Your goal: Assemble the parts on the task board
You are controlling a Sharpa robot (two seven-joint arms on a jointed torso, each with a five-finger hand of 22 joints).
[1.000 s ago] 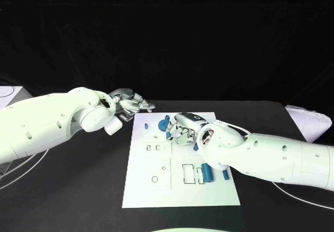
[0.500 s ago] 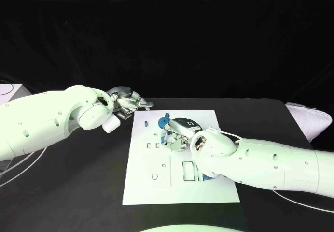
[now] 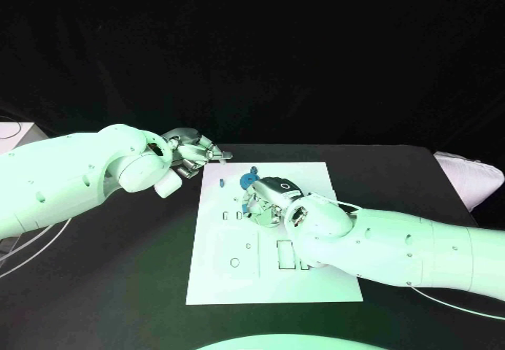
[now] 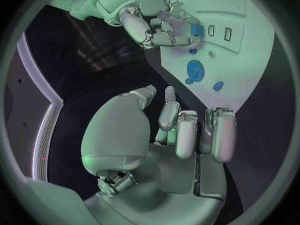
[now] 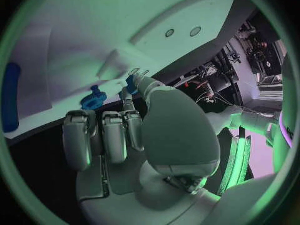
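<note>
Black tabletop fills the head view under a dark backdrop, and the white task board lies in the middle of the frame, reaching from just below centre-top down toward the lower middle. My left hand sits at the upper left of the board, just off its top-left corner, over the dark surface; my fingers are curled inward and I see nothing between them in the left wrist view. My right hand is over the upper middle of the board, my white arm running off to the lower right of the frame and covering part of the board's right side. In the left wrist view my right fingers bend down onto the board next to a small blue part; whether they grip it or only touch it I cannot tell. A blue round part lies on the board near its top edge, just above my right hand, and a small blue peg lies near the board's edge close to it. In the right wrist view a long blue piece shows at the left edge of the frame on the board
</note>
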